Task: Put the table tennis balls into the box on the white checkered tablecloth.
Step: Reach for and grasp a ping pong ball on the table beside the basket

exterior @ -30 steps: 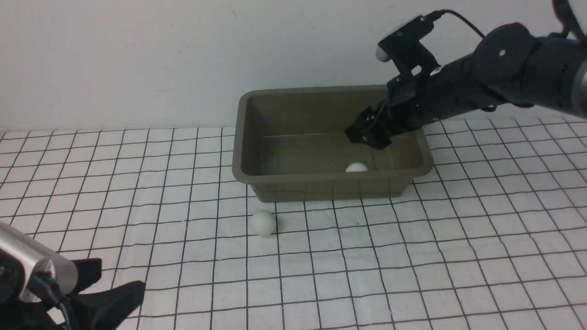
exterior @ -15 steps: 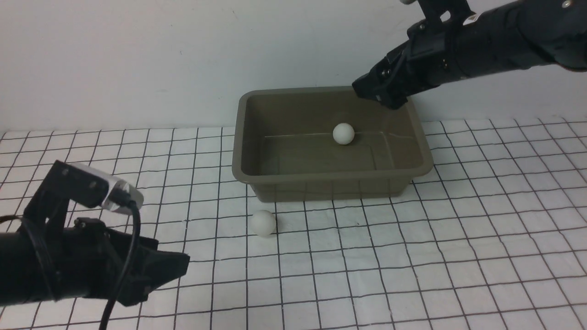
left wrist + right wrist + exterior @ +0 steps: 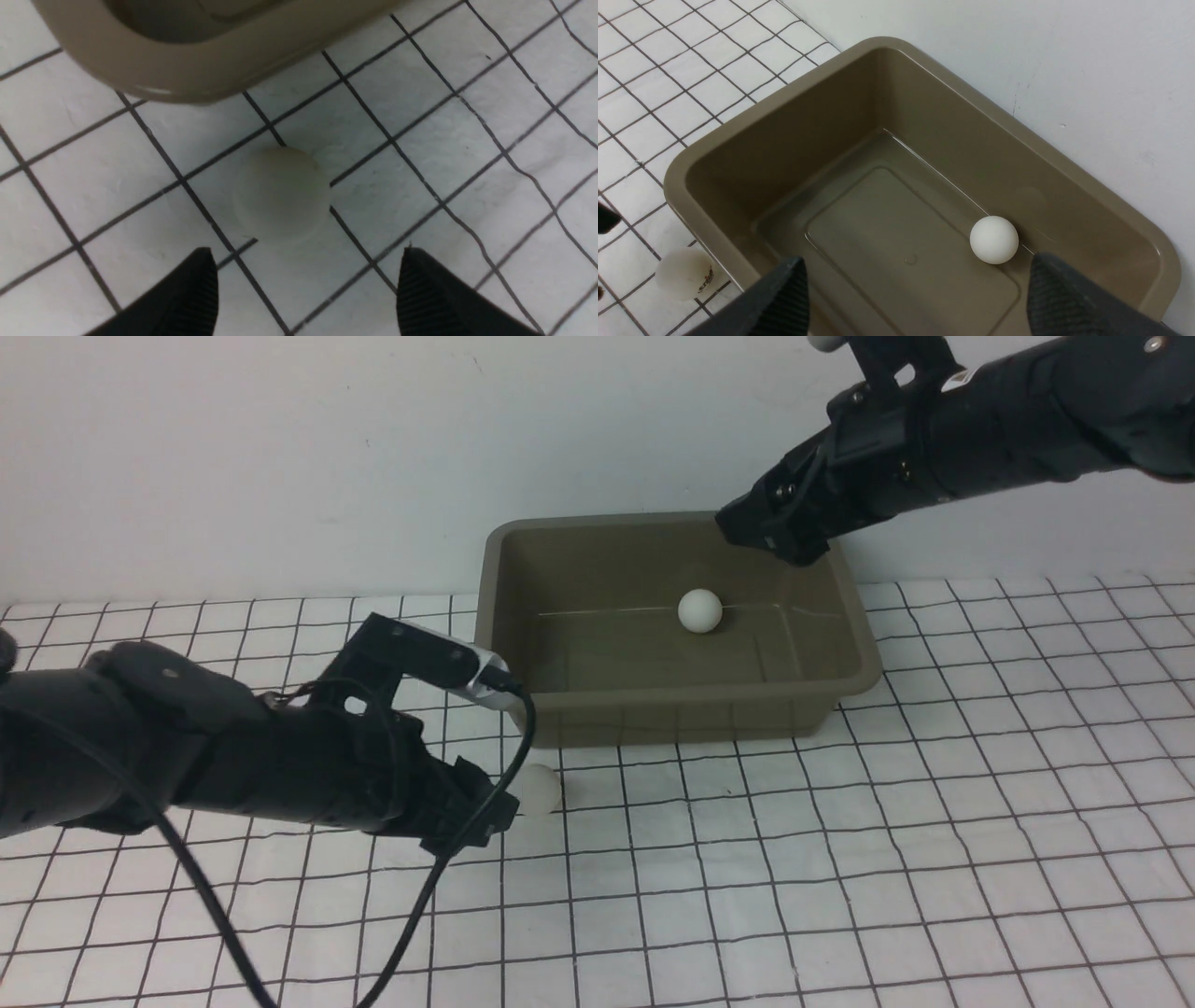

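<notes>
Olive-grey box sits on your white checkered tablecloth, with one table tennis ball resting inside near the far wall. The second ball lies on the cloth just in front of the box. Your left gripper hovers beside it, fingers spread, not touching. Your right gripper hangs above the box, fingers spread and empty.

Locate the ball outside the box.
Front view: the ball lies on the tablecloth in front of the box's near-left corner, at the open left gripper's tips.
</notes>
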Action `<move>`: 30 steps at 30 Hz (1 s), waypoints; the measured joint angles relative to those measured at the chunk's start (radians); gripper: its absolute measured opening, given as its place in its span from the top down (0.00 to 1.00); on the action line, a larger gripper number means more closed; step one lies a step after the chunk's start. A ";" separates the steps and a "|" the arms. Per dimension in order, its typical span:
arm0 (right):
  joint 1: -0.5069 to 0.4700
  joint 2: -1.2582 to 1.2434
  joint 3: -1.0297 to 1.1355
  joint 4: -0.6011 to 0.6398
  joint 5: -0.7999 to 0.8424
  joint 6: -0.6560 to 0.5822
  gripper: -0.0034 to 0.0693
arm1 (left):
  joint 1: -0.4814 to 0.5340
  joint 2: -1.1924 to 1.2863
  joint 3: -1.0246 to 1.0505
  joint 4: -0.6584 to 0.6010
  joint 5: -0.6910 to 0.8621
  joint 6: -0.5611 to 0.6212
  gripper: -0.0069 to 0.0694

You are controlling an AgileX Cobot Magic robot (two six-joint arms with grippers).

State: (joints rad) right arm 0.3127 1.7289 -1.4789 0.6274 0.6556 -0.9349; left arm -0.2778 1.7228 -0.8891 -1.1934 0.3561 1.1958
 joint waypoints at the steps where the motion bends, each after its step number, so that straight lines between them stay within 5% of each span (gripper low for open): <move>1: 0.000 0.000 0.000 0.000 0.000 0.000 0.17 | -0.001 0.015 -0.013 -0.009 -0.001 0.004 0.29; 26: 0.000 0.000 0.000 -0.026 0.034 0.000 0.17 | -0.091 0.212 -0.116 -0.131 -0.179 0.105 0.27; 30: 0.000 0.000 0.000 -0.026 0.041 0.000 0.17 | -0.092 0.231 -0.131 -0.147 -0.190 0.105 0.32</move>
State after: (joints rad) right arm 0.3127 1.7289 -1.4789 0.6017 0.6971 -0.9349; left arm -0.3701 1.9536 -1.0205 -1.3403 0.1664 1.3003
